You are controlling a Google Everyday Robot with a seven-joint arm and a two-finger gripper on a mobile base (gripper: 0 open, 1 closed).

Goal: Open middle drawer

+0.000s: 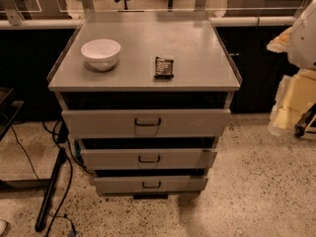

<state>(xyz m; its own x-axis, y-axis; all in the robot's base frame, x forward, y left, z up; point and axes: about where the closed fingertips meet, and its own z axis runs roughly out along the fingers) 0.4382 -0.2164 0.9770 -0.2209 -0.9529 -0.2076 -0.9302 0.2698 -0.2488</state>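
Jaws of the gripper are out of frame in the camera view, so cannot tell if wide, narrow or holding anything. Nothing touches the cabinet.

Middle drawer (pixel 173 159) is the second of three grey fronts on the cabinet, below the tall top drawer (pixel 187 123) and above the bottom drawer (pixel 175 184). Flat grey front, small dark loop handle (pixel 149 158) at its centre. Dark gap runs along its upper edge; no tray visible. Cannot tell how far out it sits, if at all.

Counter (pixel 197 38) on top of the cabinet carries a white bowl (pixel 100 53) at left and a dark snack packet (pixel 164 67) near the middle, well apart. Black cables (pixel 53 179) trail on the speckled floor (pixel 261 181) at left. The yellowish gripper and arm (pixel 296 100) stand at the right edge.
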